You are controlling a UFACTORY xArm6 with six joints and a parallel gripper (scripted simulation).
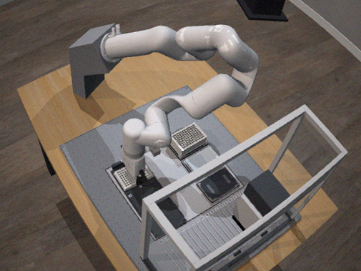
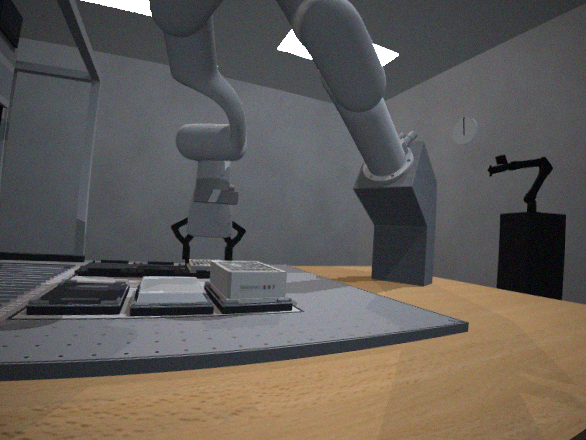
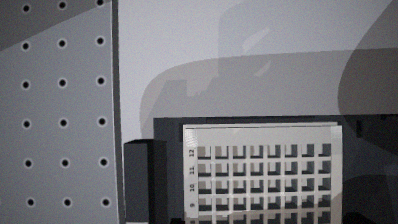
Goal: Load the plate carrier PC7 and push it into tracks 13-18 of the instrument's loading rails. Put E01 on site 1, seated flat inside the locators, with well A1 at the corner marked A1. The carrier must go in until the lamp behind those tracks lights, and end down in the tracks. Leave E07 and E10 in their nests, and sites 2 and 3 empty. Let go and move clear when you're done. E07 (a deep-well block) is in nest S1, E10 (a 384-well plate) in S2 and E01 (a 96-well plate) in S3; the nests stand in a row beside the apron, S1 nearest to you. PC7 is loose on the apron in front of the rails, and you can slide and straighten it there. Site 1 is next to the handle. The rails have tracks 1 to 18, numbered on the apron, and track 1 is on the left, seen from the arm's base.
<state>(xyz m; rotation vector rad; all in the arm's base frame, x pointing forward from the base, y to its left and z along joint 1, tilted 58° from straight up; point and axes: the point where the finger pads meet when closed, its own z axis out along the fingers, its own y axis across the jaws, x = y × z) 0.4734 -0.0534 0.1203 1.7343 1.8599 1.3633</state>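
The white well plate (image 1: 124,180) (image 2: 199,263) (image 3: 260,165) carries the numbers 12, 11, 10 and 9 along its edge.

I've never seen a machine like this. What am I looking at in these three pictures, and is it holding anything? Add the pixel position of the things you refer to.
It is one jointed white robot arm (image 1: 213,96) (image 2: 350,55), bolted to a grey stand (image 1: 84,55) (image 2: 402,250), with two-fingered jaws (image 1: 140,184) (image 2: 207,257) at its end. The first picture looks down from above; the second looks across the table from the side; the third comes from beside the jaws, looking down.

On the grey board lie a long dark carrier (image 1: 172,212) (image 2: 135,269), with a pale plate of small wells (image 1: 124,179) (image 2: 199,263) (image 3: 265,177) at its handle end, and a row of three nests: one bears a tall white block (image 1: 189,138) (image 2: 250,281), the middle one a lower pale plate (image 2: 172,290), the third nothing. The jaws are open around the well plate, holding nothing.
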